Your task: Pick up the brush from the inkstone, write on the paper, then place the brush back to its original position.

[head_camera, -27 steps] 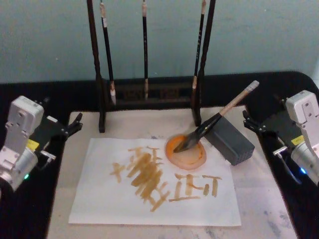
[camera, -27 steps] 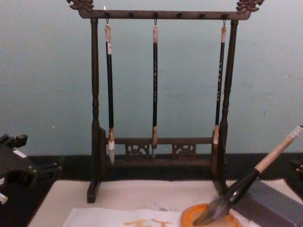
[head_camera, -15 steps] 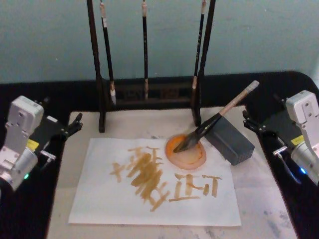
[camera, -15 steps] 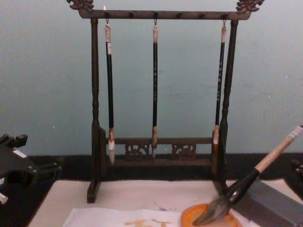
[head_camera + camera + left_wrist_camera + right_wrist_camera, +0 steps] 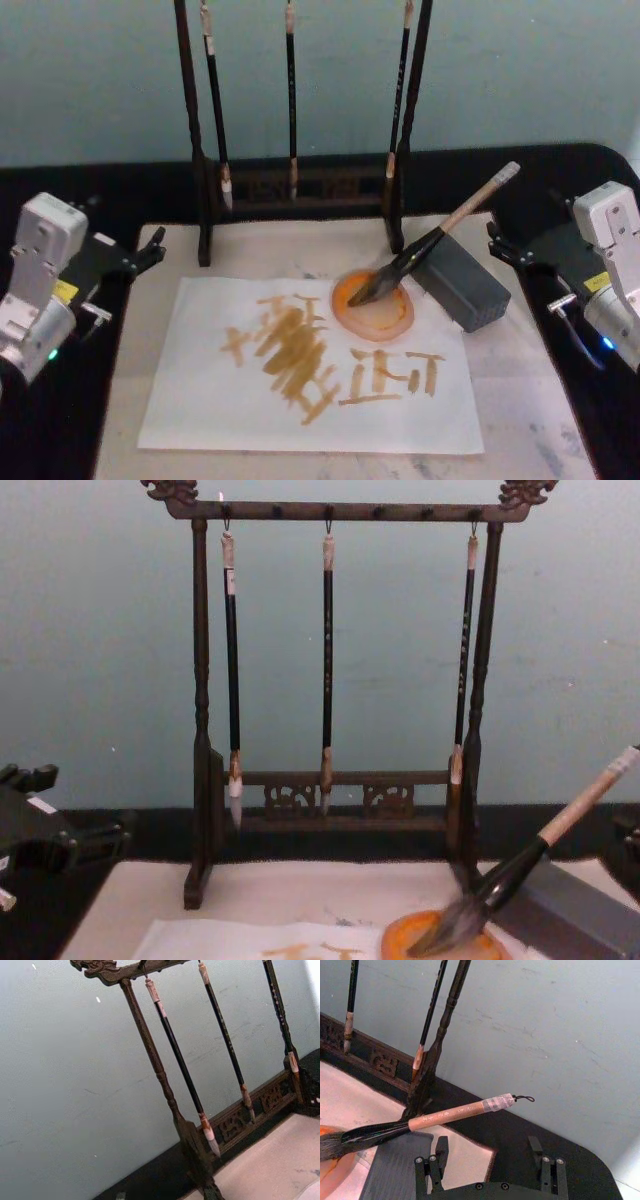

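Right tool (image 5: 487, 1144) spread apart, empty; thick tan-handled brush (image 5: 446, 1115) just ahead, bristles on round orange inkstone (image 5: 392, 320). Left tool (image 5: 122, 228) parked, apart.

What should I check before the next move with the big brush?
1. Thick tan-handled calligraphy brush propped on the grey block, bristles in the orange dish: ok.
2. Right end effector open, empty, beside the block: ok.
3. Left end effector parked off the white paper sheet: ok.
4. Paper flat on the beige mat, orange strokes already on it: ok.
5. Ink load on bristles: cannot tell.
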